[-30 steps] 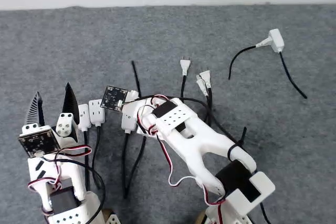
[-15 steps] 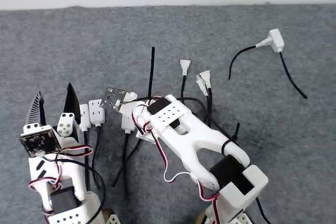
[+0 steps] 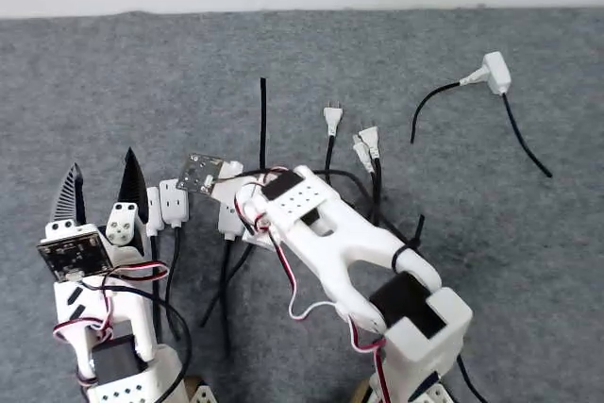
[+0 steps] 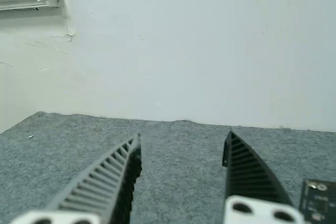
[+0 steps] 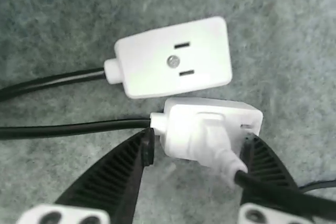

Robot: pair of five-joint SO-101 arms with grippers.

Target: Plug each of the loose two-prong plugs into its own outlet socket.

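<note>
My right gripper (image 5: 199, 140) is open low over the mat, its fingertips (image 5: 137, 153) on either side of a white socket with a plug seated in it (image 5: 210, 127). That plug's black cord runs past one finger. Just beyond lies an empty white outlet socket (image 5: 173, 59) with both slots showing. In the high view the right arm covers this spot (image 3: 229, 219), and a stiff black cord end (image 3: 262, 120) sticks up beside it. Three loose two-prong plugs (image 3: 331, 118) (image 3: 369, 136) (image 3: 358, 150) lie farther back. My left gripper (image 3: 101, 186) (image 4: 184, 136) is open and raised, holding nothing.
Two more white sockets (image 3: 163, 207) lie side by side right next to the left gripper. A white plug on a curled black cord (image 3: 493, 73) sits at the far right. Black cords (image 3: 377, 186) cross the grey mat (image 3: 491, 233) around the right arm.
The right arm has shifted a little to the left. The black cord end has risen from lying on the mat to standing up, swinging right, then slightly left. The left arm has barely moved.
</note>
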